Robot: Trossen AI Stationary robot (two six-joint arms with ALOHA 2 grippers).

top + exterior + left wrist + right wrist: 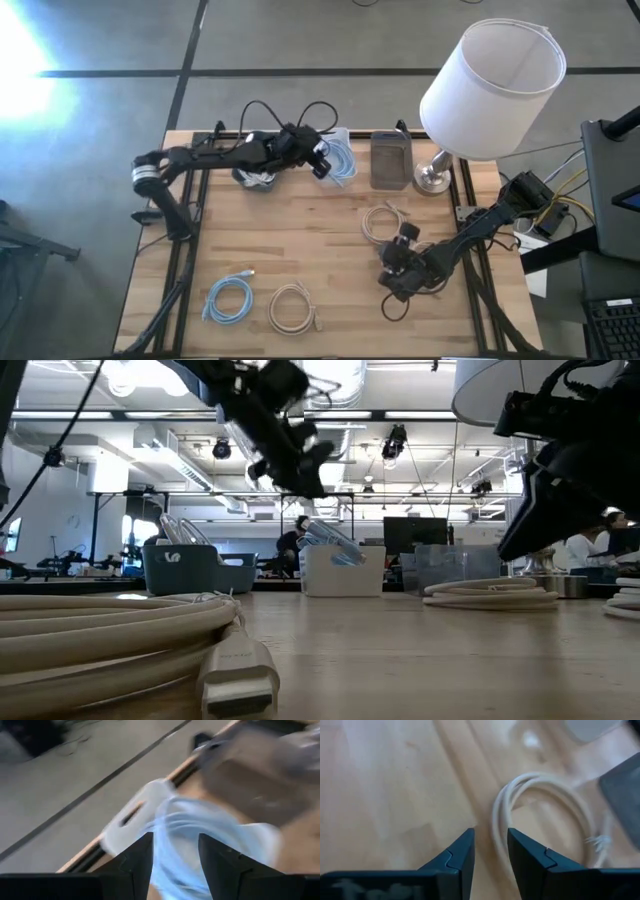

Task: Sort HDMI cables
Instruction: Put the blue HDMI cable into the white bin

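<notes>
My left gripper [322, 165] [175, 855] is open and hangs over a white bin [346, 134] [129, 820] at the table's far edge. Light blue HDMI cables [340, 160] [200, 825] lie coiled in that bin; whether the fingers touch them I cannot tell. My right gripper [405, 240] [491, 845] is open, low over the table, pointing at a beige coil [383, 222] [545, 820] that lies flat on the wood just beyond its fingertips. Near the near edge lie a light blue coil [228, 298] and another beige coil [292, 307] [110, 630].
A dark bin [255, 180] holding white cables stands left of the white bin, and a grey bin [390, 160] right of it. A lamp with a white shade [490, 90] stands at the far right corner. Bare wood lies across the table's middle [300, 240].
</notes>
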